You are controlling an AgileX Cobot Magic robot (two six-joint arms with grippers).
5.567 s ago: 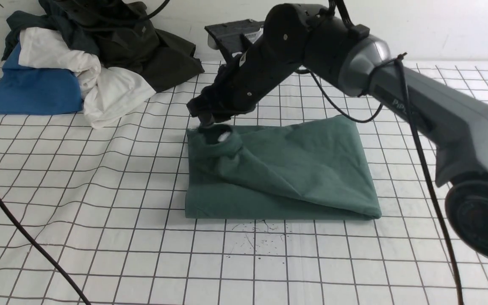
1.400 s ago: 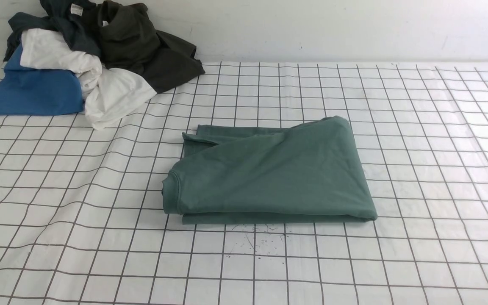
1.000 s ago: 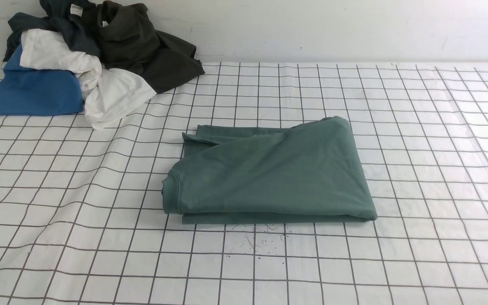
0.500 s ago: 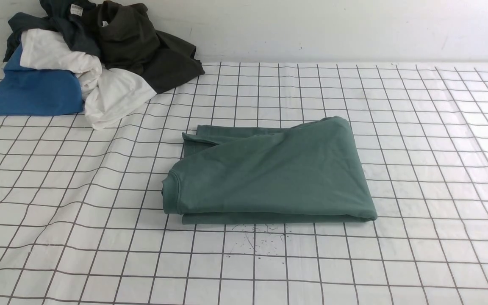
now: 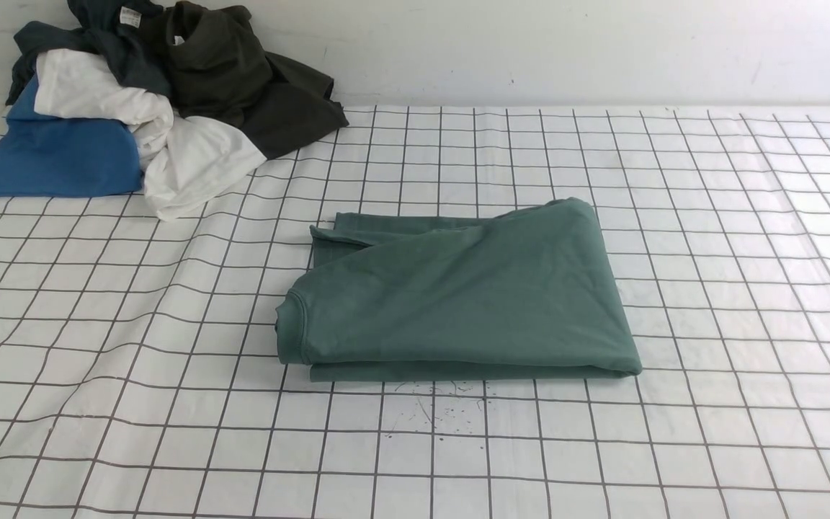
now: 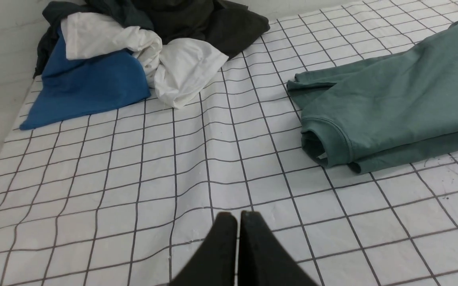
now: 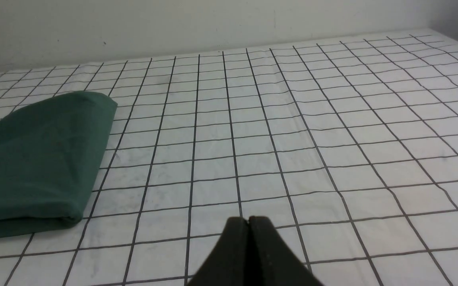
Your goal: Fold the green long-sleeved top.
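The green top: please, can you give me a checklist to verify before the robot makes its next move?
1. Green top lies whole within the front view: ok.
2. Top folded into a neat, even shape: not ok; the collar sticks out past the layer below, and the far edge is uneven.
3. Top apart from the clothes pile: ok.
4. Left gripper shut and holding nothing: ok.
5. Right gripper shut and holding nothing: ok.
6. Sleeves tucked flat inside: cannot tell, the upper layer hides them.
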